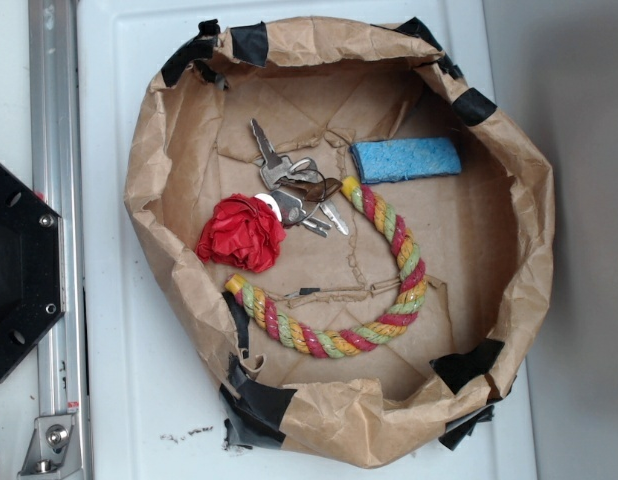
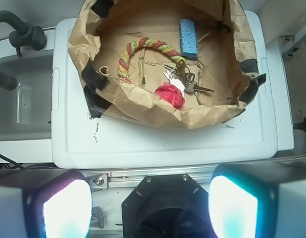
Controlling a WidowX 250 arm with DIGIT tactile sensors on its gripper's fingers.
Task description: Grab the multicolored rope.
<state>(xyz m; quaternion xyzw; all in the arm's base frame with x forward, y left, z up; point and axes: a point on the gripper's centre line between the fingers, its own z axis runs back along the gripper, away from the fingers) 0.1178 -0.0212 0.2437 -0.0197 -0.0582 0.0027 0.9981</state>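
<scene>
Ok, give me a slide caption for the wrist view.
Open gripper short of a paper bin holding a multicolored rope, keys, sponge and red ball.

One multicolored rope [image 1: 374,300], one red cloth ball [image 1: 242,233], one blue sponge [image 1: 405,159], one bunch of keys [image 1: 294,185], one brown paper basket [image 1: 169,150].

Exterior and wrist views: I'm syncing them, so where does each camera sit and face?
Exterior: overhead, looking straight down into the paper bowl; only the robot's black base shows at left.
Wrist: on the arm, looking forward and down across the white lid; the blurred fingers frame the bottom.
Shared: multicolored rope, red cloth ball, keys, blue sponge.
</scene>
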